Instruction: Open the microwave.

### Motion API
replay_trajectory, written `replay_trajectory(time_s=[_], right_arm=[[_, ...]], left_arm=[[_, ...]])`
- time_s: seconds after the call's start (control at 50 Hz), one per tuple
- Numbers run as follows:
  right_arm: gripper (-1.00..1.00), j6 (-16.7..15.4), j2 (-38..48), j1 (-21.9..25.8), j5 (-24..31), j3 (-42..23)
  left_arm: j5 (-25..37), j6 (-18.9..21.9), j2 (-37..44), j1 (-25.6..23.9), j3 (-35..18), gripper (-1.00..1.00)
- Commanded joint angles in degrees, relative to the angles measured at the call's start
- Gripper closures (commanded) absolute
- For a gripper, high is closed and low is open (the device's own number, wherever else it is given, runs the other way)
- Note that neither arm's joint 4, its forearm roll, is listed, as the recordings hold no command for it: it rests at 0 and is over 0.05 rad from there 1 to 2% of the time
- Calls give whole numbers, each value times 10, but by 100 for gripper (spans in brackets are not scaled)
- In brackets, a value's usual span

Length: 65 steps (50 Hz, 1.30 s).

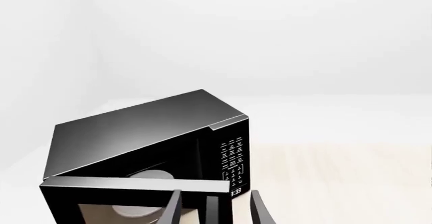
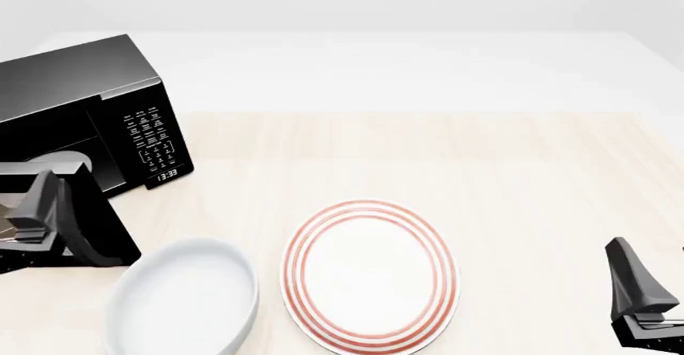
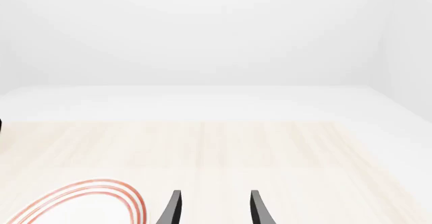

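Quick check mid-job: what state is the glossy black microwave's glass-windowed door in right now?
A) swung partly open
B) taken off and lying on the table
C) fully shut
A: in the left wrist view the glossy black microwave's glass-windowed door stands away from the body, exposing the pale round turntable plate inside.

Microwave: glossy black casing, white keypad markings and white clock digits, pale grey turntable behind dark door glass. Plate, right of the microwave: white with concentric red-orange rim rings. Bowl, left of the plate: plain white. Counter: pale wood grain, white surround. Left gripper and right gripper: black.
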State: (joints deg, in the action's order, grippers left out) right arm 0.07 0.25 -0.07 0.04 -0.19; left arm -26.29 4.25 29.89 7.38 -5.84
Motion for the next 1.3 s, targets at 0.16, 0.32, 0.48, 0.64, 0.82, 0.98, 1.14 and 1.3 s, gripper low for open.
replay_trajectory(time_s=[0.16,0.32,0.48,0.64,0.82,0.98,1.14,1.3], right_arm=[[-100,0,0,0,0,0],[-100,0,0,0,0,0],[-100,0,0,0,0,0],[-100,0,0,0,0,0],[-100,0,0,0,0,0],[-100,0,0,0,0,0],[-100,0,0,0,0,0],[-100,0,0,0,0,0]], left_arm=[[122,5,-64,-7,-73,-100],[164,-6,-56,-19,-114,-100],[181,5,-37,-27,-140,-100],[206,10,1,-31,-182,-100],[223,7,56,-32,-219,-100],[230,18,95,-27,-243,-100],[259,-6,119,-38,-275,-100],[303,-7,147,-43,-311,-100]])
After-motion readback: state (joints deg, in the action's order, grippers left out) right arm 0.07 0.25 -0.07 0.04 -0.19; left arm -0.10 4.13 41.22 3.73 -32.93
